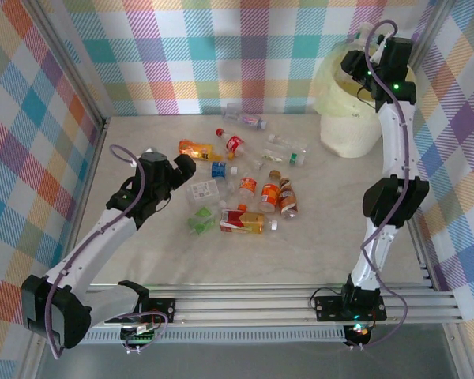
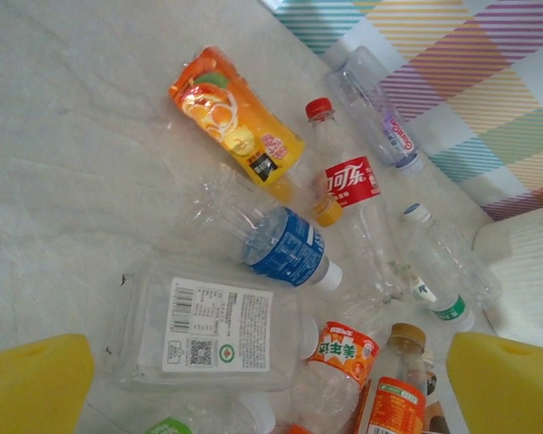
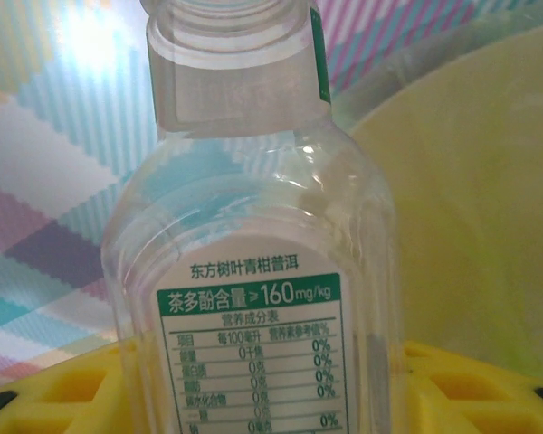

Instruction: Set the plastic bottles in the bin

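Several plastic bottles [image 1: 245, 189] lie scattered in the middle of the table. My left gripper [image 1: 182, 168] hovers open over the left side of the pile. In the left wrist view its yellow fingertips [image 2: 32, 384] stand wide either side of a flat clear bottle with a white label [image 2: 213, 325] and an orange-labelled bottle [image 2: 344, 354]. My right gripper [image 1: 362, 79] is raised over the cream-yellow bin [image 1: 349, 126] at the back right. It is shut on a clear bottle with a green and white label [image 3: 253, 271], with the bin's rim [image 3: 471, 181] behind it.
An orange-filled bottle [image 2: 235, 122], a red-labelled cola bottle [image 2: 348, 176] and a blue-labelled one [image 2: 285, 246] lie beyond the left gripper. A clear bottle [image 1: 245, 120] rests near the checked back wall. Metal frame rails run along the near edge [image 1: 245, 304].
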`<state>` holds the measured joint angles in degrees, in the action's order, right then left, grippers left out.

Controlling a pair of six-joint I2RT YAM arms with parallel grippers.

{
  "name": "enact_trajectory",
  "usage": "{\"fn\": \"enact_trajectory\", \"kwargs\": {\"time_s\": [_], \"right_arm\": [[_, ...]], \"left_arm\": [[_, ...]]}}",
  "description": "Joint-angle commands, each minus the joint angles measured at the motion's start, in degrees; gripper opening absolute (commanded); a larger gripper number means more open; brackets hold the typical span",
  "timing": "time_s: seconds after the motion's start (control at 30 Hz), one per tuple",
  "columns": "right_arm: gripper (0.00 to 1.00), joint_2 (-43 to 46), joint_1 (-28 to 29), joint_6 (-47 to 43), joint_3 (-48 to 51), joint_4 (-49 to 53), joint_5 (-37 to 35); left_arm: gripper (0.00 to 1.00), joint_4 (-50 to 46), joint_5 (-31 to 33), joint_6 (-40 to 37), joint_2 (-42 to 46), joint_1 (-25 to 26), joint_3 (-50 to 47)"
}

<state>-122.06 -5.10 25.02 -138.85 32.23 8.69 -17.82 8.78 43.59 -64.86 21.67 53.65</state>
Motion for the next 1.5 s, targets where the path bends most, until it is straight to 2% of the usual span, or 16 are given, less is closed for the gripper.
{"fn": "enact_trajectory", "kwargs": {"time_s": [0.0, 0.17, 0.37, 0.57, 0.73, 0.9, 1.07, 1.2, 1.47], "right_arm": [[0.36, -3.73, -0.81, -1.52, -6.08, 4.44, -2.83], [0.39, -8.78, -2.19, -0.84, -12.93, 9.4, 1.95], [0.41, -9.91, -2.28, -2.78, -12.61, 12.06, 4.23], [0.44, -7.53, -2.29, -4.82, -9.6, 15.04, 8.18], [0.45, -3.71, -2.28, -6.02, -6.02, 17.07, 8.28], [0.47, 1.09, -2.26, -5.91, 0.85, 16.39, 10.39], [0.58, 4.95, -2.23, -4.97, 9.64, 9.53, 18.53], [0.7, 4.86, -2.27, -5.95, 9.83, 9.64, 20.29], [0.84, 3.98, -2.25, -6.83, 9.66, 9.09, 22.8]], "left_arm": [[1.0, 0.68, -1.59, -2.55, 0.57, -0.14, -1.64], [1.0, -0.8, -2.19, -2.78, -0.13, -0.23, -1.16], [1.0, -0.54, -4.41, -3.37, -1.82, -0.31, -0.44], [1.0, -1.9, -7.65, -4.39, -5.07, -0.31, 1.75], [0.98, -0.37, -13.58, -7.37, -7.33, -0.23, 3.61], [0.99, 1.03, -15.85, -8.36, -7.87, -0.23, 3.94], [1.0, 1.39, -17.48, -8.42, -7.76, -0.23, 3.92], [1.0, 3.45, -17.17, -8.36, -7.3, -0.23, 3.07], [1.0, 2.83, -15.9, -7.66, -8.1, -0.23, 2.84]]}}
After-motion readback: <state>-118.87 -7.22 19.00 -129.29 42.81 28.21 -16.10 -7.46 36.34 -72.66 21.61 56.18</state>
